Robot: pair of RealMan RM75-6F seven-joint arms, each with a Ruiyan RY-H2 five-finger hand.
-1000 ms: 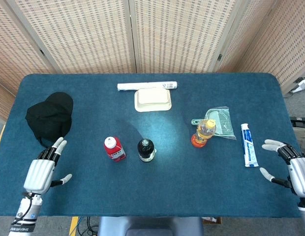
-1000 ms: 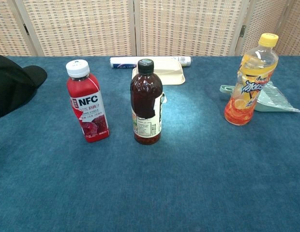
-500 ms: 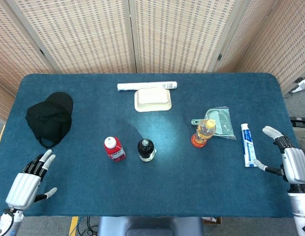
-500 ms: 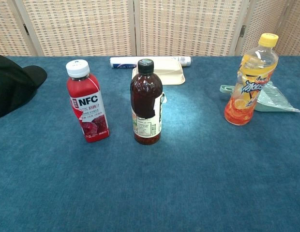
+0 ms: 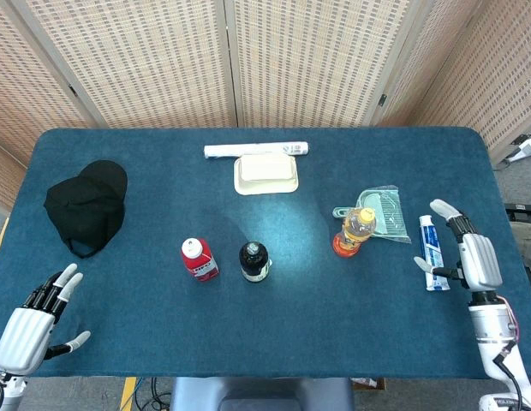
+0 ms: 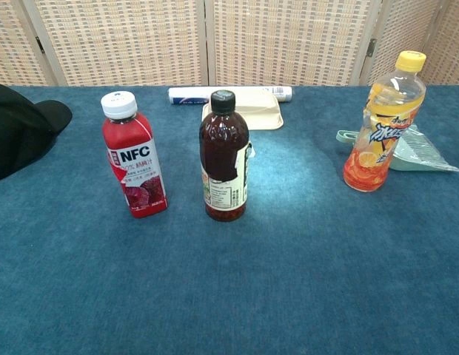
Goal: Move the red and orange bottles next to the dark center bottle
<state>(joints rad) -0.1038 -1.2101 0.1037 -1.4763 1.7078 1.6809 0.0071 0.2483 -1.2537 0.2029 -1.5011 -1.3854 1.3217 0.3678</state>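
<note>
The dark bottle (image 5: 255,261) (image 6: 224,156) stands upright at the table's middle. Just to its left stands the red bottle (image 5: 198,259) (image 6: 134,163) with a white cap, a small gap between them. The orange bottle (image 5: 354,231) (image 6: 382,124) with a yellow cap stands well to the right. My left hand (image 5: 32,324) hovers at the near left corner, fingers spread, holding nothing. My right hand (image 5: 468,257) is at the right edge beside the toothpaste, fingers apart and empty. Neither hand shows in the chest view.
A black cap (image 5: 86,207) lies at the left. A cream dish (image 5: 265,174) and a white tube (image 5: 255,151) sit at the back centre. A green packaged item (image 5: 382,212) lies behind the orange bottle. A toothpaste tube (image 5: 432,251) lies near the right hand.
My left hand has drawn back toward the near left corner. My right hand has moved forward and inward, beside the toothpaste tube. The bottles have not moved.
</note>
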